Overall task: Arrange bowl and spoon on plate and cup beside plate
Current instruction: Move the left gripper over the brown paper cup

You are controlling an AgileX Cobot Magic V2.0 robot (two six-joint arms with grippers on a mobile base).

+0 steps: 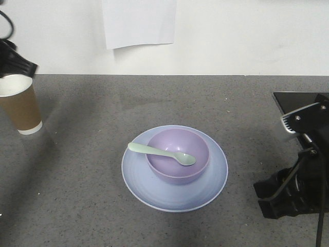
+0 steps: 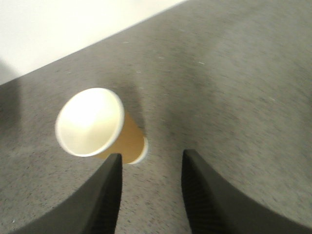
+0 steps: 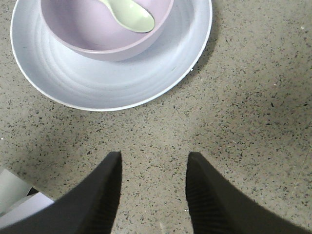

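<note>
While the bowl (image 1: 178, 155) and spoon (image 1: 161, 153) already sat on the plate (image 1: 154, 193), the cup (image 1: 19, 104) stood well apart; both the left gripper (image 2: 151, 187) and right gripper (image 3: 153, 187) were spread, empty.

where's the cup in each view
Front view: cup at the far left edge, upright on the table, well apart from the plate.
Left wrist view: cup left of centre, seen from above, just beyond the open left gripper.
Right wrist view: not in it; plate, bowl and spoon show.
Shared landmark: the speckled grey table, in all three views.
</note>
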